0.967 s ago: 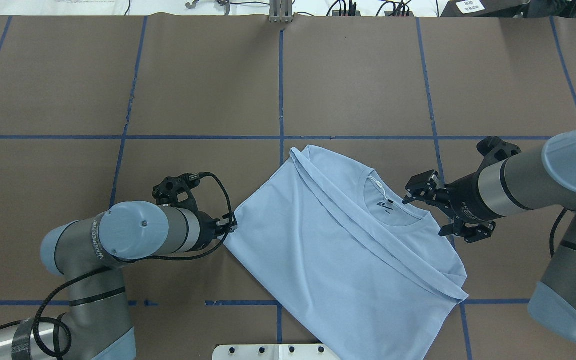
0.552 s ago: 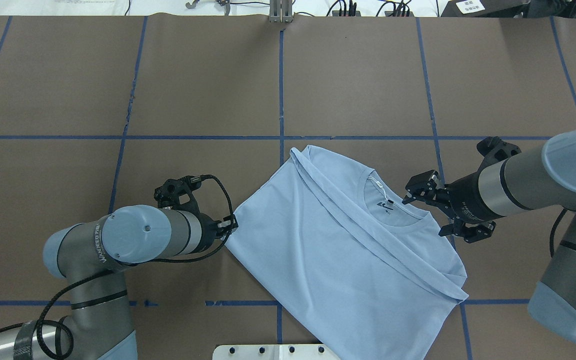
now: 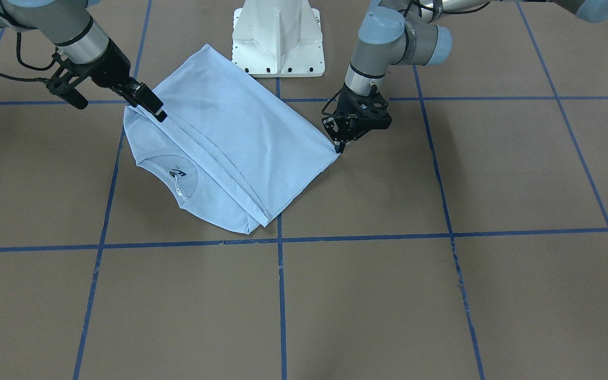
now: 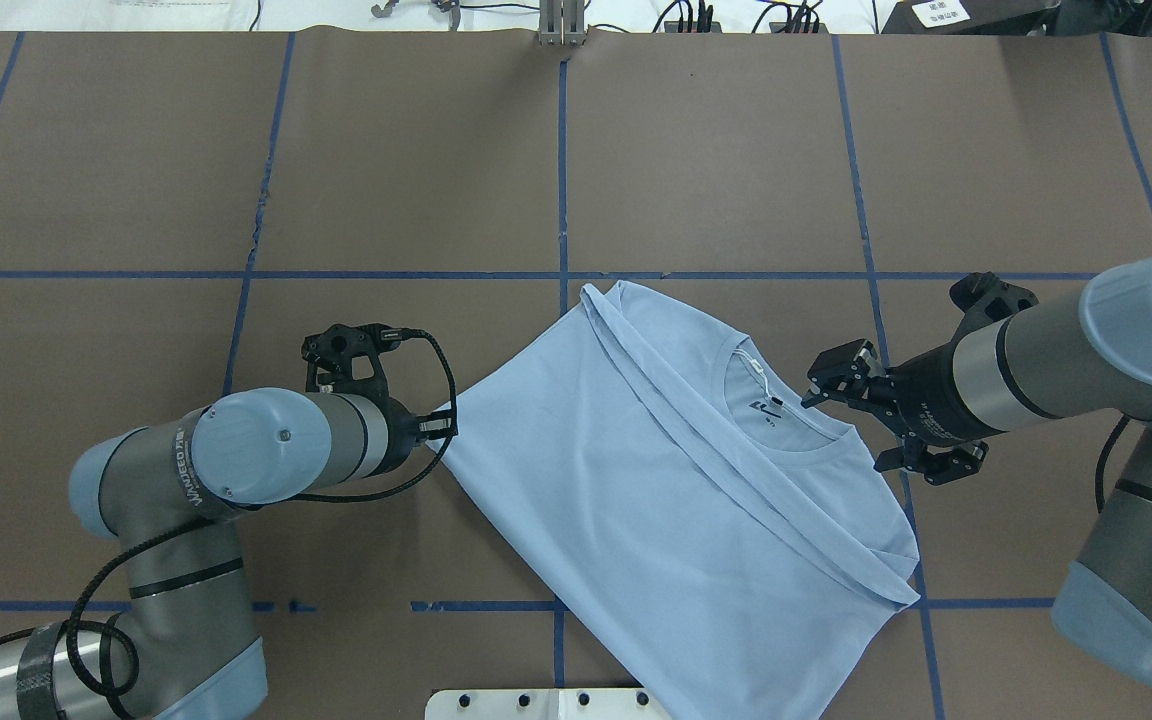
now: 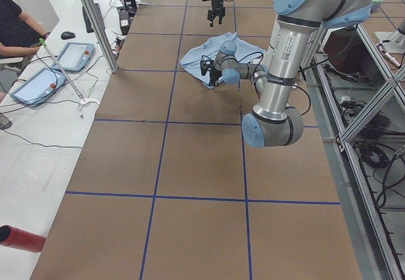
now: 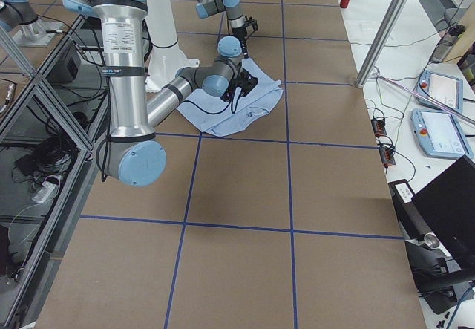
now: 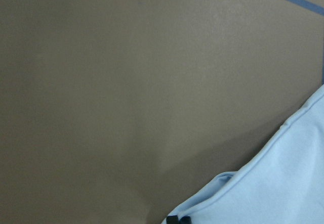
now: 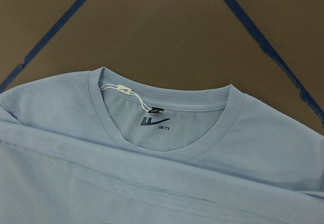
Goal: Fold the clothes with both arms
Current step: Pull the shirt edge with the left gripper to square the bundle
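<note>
While the overhead view shows my left tool (image 4: 443,430) pinching the T-shirt (image 4: 676,500) by a side corner, my right tool (image 4: 844,430) hangs spread just beside the collar (image 4: 791,443). Left wrist view: that corner puckers off the table (image 7: 101,82) at the tool's tips; right wrist view: the collar lies just ahead. Limp, light cloth, I judge; take hems.

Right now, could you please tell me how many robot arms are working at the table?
2: the left arm reaches the T-shirt's corner on the robot's left; the right arm is beside its collar. None appears hidden.
</note>
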